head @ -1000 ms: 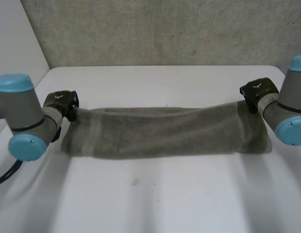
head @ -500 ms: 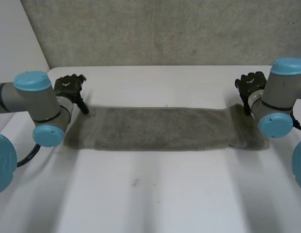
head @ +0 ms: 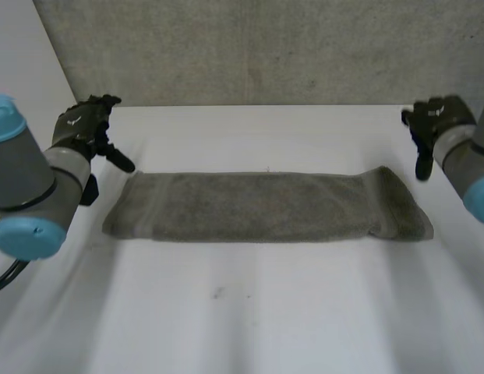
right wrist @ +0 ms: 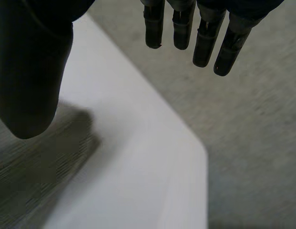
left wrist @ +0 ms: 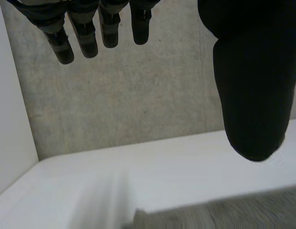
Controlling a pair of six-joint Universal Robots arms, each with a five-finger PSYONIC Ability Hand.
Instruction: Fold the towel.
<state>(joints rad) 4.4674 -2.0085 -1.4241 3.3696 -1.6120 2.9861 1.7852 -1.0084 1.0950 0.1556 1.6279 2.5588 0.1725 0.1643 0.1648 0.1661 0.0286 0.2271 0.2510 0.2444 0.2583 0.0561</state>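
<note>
Hands hang open above the counter (head: 249,312), both clear of the towel (head: 265,206). The left hand (head: 84,128) is raised off the towel's left end, at about ten o'clock from the cloth's middle. It is loose and empty, and one finger reaches down toward the towel's far left corner. In its wrist view the fingers (left wrist: 86,33) hang straight and side by side, and the thumb (left wrist: 252,86) stands well apart from them. The towel's end lies on the counter below the thumb.

The right hand (head: 432,128) hovers at about two o'clock from the towel's middle, beyond the right end. Its fingers point forward, with nothing in them. Its wrist view shows straight fingers (right wrist: 205,36) set apart from a broad thumb (right wrist: 28,71). The towel's edge lies under the thumb, and the counter's corner is below the fingers.

The towel is a long, narrow grey band of terry, folded lengthwise. It lies flat across the counter's middle from nine to three o'clock. Its left end is fairly square; its right end is bunched and thicker, with a soft ridge. The counter is white, smooth and matt. Behind it, at twelve o'clock, stands a rough, speckled grey wall (head: 265,47). The arms show grey joints and light-blue caps.
</note>
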